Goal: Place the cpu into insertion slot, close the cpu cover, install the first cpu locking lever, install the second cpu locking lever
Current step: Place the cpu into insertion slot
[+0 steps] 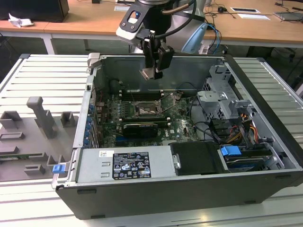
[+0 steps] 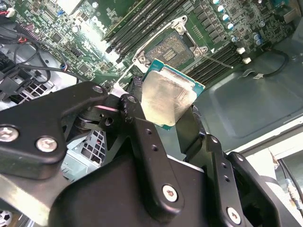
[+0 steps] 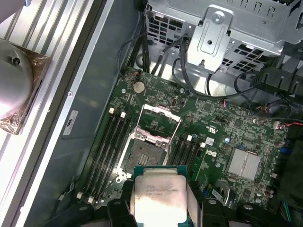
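Pale grey ribbed metal table [image 1: 47, 75] across the foreground, spreading to both sides of the exterior view. On it, toward the exterior view's left, a cluster of grey moulded fixture blocks [image 1: 40, 116]. Behind, light wooden desks [image 1: 94, 21] on white legs, bearing a crumpled white paper [image 1: 19, 20], a dark box [image 1: 33, 9] and flat sheets [image 1: 253, 15]. Even, soft indoor light throughout.

The arm [image 1: 129, 29] is silver-grey, with a small blue patch [image 1: 134, 15] and a pale blue cap [image 1: 194, 35]. A black cable [image 1: 187, 14] loops beside it. The end effector [image 1: 154, 71] is black. In the second wrist view, its fingers [image 2: 142, 137] are flat black bars joined with round silver screws [image 2: 169, 191].
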`<state>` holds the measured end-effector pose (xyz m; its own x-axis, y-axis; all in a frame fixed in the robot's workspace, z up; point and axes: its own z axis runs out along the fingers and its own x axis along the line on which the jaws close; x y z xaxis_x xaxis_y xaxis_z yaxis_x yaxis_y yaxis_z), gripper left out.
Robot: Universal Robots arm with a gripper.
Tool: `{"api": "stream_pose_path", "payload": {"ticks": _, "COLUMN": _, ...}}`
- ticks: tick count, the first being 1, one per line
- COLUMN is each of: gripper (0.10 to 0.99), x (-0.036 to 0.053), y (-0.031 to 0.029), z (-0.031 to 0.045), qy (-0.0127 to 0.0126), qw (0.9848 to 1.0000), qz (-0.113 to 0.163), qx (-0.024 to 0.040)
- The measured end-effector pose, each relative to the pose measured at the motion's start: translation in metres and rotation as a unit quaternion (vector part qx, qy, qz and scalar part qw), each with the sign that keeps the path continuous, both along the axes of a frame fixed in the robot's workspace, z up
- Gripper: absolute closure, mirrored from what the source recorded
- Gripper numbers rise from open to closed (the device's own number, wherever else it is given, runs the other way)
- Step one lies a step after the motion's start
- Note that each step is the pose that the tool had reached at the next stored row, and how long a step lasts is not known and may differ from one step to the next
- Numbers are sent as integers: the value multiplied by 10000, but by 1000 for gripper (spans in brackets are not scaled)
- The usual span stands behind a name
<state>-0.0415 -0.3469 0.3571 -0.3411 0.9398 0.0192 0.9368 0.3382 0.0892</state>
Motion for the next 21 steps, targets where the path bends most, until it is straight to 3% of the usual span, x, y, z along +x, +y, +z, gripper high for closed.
{"api": "stream_pose_path", "payload": {"ticks": 18, "gripper": 557, "x": 0, "y": 0, "z": -11, "qy": 0, "qw": 9998, "qz": -216, "qx": 0}}
{"api": "stream_pose_path", "payload": {"ticks": 21, "gripper": 557, "x": 0, "y": 0, "z": -19, "qy": 0, "qw": 9986, "qz": -523, "qx": 0}}
